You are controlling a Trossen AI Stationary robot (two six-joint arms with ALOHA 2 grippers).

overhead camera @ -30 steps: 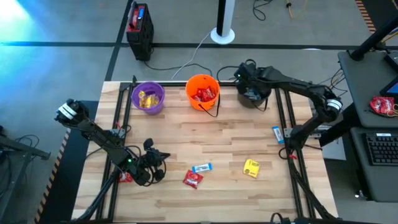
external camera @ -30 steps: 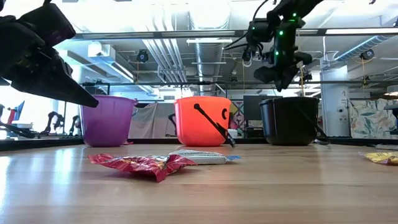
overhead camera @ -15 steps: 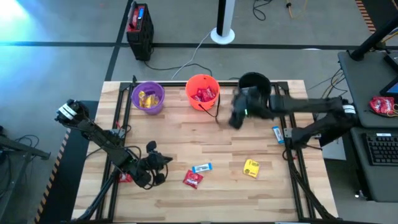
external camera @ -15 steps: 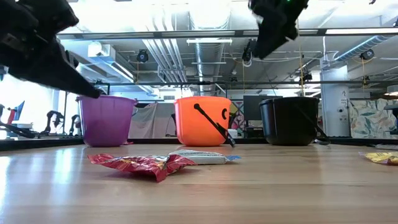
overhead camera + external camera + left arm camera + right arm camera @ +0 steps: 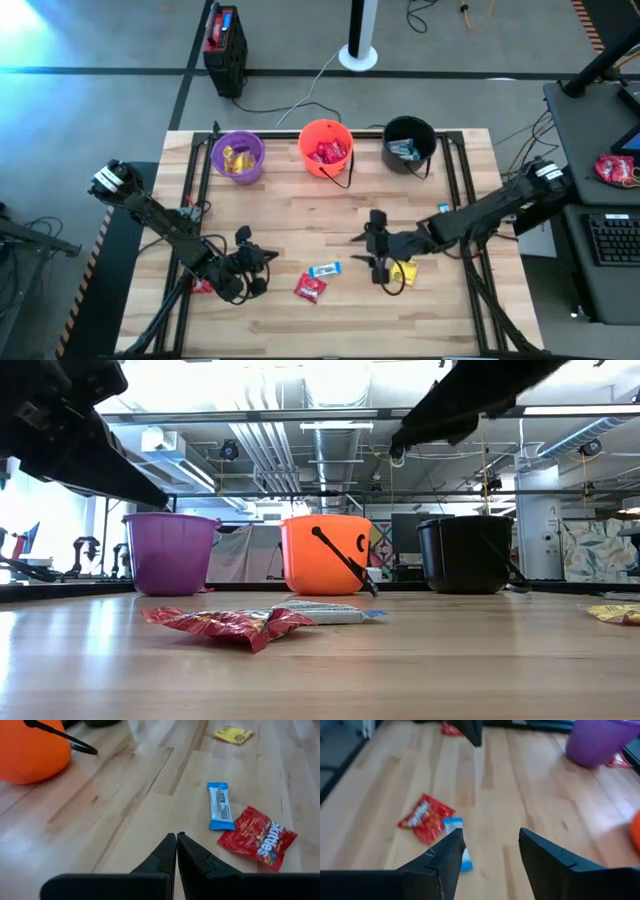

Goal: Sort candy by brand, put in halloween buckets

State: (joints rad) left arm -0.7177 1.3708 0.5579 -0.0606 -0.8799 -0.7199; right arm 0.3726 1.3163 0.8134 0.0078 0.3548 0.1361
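On the table lie a blue-and-white candy [image 5: 324, 270], a red one [image 5: 310, 289] and a yellow one [image 5: 404, 271]. The purple bucket [image 5: 238, 156], orange bucket [image 5: 325, 148] and black bucket [image 5: 408, 143] stand along the far edge with candy inside. My right gripper [image 5: 358, 250] hangs open above the table, just right of the blue-and-white candy [image 5: 458, 846], pointing toward the table's left. My left gripper [image 5: 266, 257] hovers shut to the left of the red candy [image 5: 257, 838], holding nothing.
Another blue-and-white candy [image 5: 446, 213] lies by the right rail and a red one [image 5: 200, 285] by the left rail, under my left arm. The orange bucket's black handle [image 5: 343, 562] hangs down its front. Bare wood lies between the buckets and the loose candy.
My right gripper has swung from above the black bucket toward the table's near edge and left. It has come down and turned, and now points left near the yellow candy. My left gripper has risen a little. No candy on the table has moved.
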